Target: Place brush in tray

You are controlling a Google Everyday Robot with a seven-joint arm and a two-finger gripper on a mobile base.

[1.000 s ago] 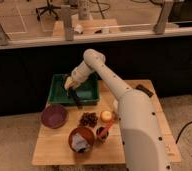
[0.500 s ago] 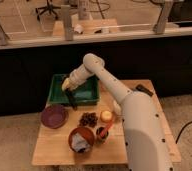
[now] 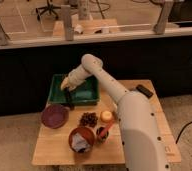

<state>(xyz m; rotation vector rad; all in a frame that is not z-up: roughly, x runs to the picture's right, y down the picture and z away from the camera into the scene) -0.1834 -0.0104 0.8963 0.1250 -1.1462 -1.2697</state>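
On a wooden counter point(image 3: 54, 145), I hover the gripper point(image 3: 65, 86) over the green tray point(image 3: 89, 95), brush point(image 3: 69, 98) dangling below; whether the jaws grip it, I cannot tell.

Wooden table point(image 3: 54, 147) w/ round purple dish point(image 3: 54, 115), brown-red bowl point(image 3: 81, 139), dark berry cluster point(image 3: 88, 119), orange fruit point(image 3: 106, 116); black item point(image 3: 143, 91) at far-right edge. Gripper point(image 3: 65, 86) above tray.

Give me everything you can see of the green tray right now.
The tray is a dark green rectangular container, plastic by its look, with raised sloping walls. It sits flat at the back left of the wooden table, behind the round purple dish. The gripper hangs over its left side, with a dark thin object, probably the brush, reaching down across the tray's front-left wall. The floor that shows looks bare.
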